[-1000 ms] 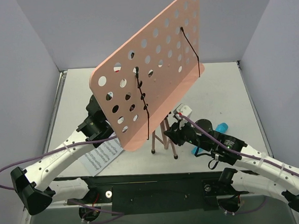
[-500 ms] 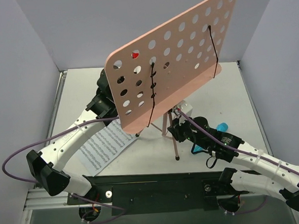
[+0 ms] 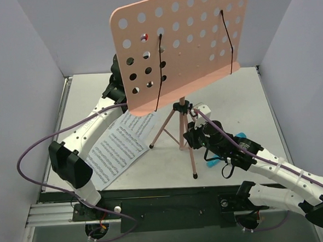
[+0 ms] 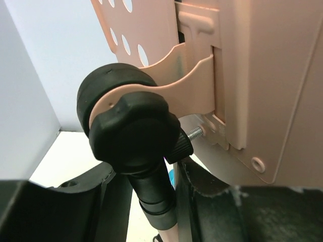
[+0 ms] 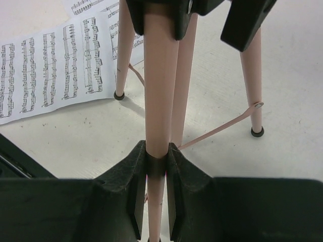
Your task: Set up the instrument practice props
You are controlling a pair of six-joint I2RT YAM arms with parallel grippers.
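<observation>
Tilted a moment ago, the pink music stand [image 3: 184, 43] is now standing upright, its hole-punched desk facing the arms and its three feet resting on the tabletop [image 3: 242, 94]. The left arm has also swung further in behind the desk.

From above, the left pincer [image 4: 151, 176] is hiding behind the desk. In its own camera it is sitting just below the black knob [image 4: 133, 126] at the desk's back bracket. The stand's dark post is running down between its two fingers [image 4: 70, 201]. The fingers are standing apart, but the view is too close and dark, so I cannot tell whether they are pressing on the post.

White sheets of music [image 3: 117, 151] are lying flat on the tabletop, ahead and to the left of the right pincer. One tripod foot [image 5: 118, 95] is sitting just beside their edge. Two black wire page holders [image 3: 227, 45] are hanging down the front of the desk, above the right pincer.

The right pincer [image 5: 157, 161] is clamping together on a thin pink tube of the tripod, probably the near leg. A second tube is running just behind it, and another foot [image 5: 257, 132] is standing ahead to its right. A small blue item [image 3: 239, 137] is lying on the tabletop just right of this pincer, beside the arm.
</observation>
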